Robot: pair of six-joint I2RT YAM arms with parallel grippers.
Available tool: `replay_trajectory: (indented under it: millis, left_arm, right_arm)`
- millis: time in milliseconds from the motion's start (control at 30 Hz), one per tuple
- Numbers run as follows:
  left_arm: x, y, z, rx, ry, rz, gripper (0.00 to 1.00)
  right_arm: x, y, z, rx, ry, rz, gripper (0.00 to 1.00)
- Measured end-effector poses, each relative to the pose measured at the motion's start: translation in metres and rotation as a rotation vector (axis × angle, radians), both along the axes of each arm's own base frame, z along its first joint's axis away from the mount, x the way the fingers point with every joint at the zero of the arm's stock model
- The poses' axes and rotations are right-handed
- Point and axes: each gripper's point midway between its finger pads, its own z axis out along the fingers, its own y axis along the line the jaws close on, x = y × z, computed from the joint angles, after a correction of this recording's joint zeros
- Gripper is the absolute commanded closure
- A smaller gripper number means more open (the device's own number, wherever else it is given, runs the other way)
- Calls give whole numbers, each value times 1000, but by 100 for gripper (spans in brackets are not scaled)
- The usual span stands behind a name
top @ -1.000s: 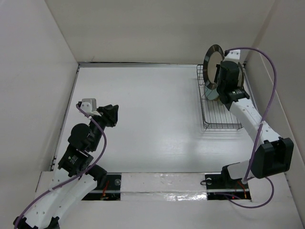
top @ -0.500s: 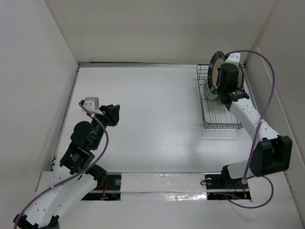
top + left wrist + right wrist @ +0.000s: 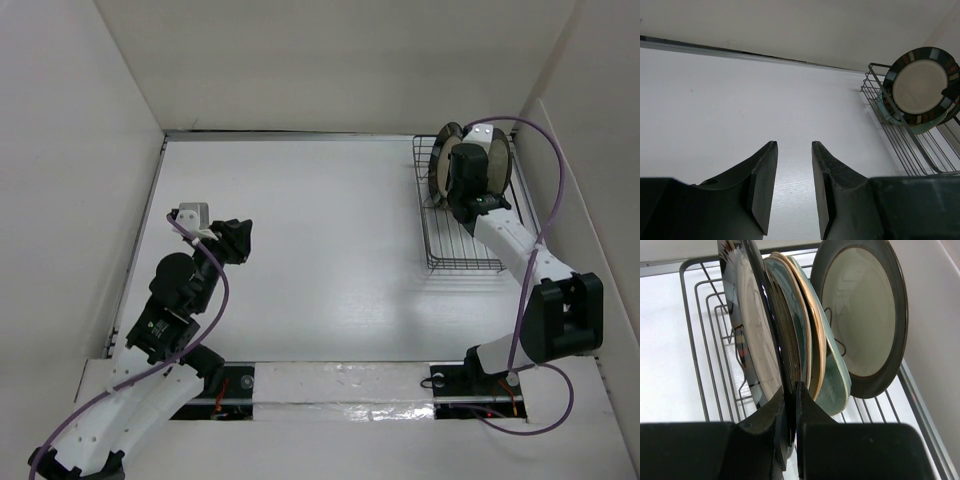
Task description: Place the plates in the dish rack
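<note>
White table, white walls all round.

Right gripper is clamping the lower rim of the striped plate, with its fingers pinched almost together on the edge. The plate is standing upright in the dish rack, upper right of the top view. Left gripper is hovering over bare table at the left of that view, fingers partly apart and holding nothing.

Count: one rack, two grippers. Plates in the rack are reading as five:
- striped plate
- teal plate just behind it
- cream plate with a tan edge
- pale green plate
- dark-rimmed cream plate, leaning at the far end

The edges of the first four are packed tight.

Right wrist view is showing the plates edge-on and the grip. Left wrist view is showing the striped plate's face with coloured rim segments. Top view is hiding most plates behind the right arm.
</note>
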Motion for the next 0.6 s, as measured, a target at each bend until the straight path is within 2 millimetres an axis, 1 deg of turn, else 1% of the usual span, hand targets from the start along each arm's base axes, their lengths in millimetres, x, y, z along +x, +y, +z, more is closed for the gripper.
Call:
replay_trajectory:
  millis: [133,267,433,533,567,600]
  left_arm:
    - [1,-1,-2,4,6,0,69]
    - [1,-1,-2,4,7,0,69]
    - [2,-1,-3,6,10,1,68]
    - [2,-1,-3,7,11,1,68]
    - [2,-1,-3,7,12,1,68]
    - [2,-1,-4,7,12,2,68]
  right_arm:
    - [0,3,-3,13,-14,-6,99]
    - [1,7,-8,22,-16,-19,89]
    - [4,16,-27,30,19,-12,84]
    - [4,22,-26,33,6,-11,81]
    - [4,24,-26,30,4,-12,68]
    - [4,26,-25,35,-3,-10,62]
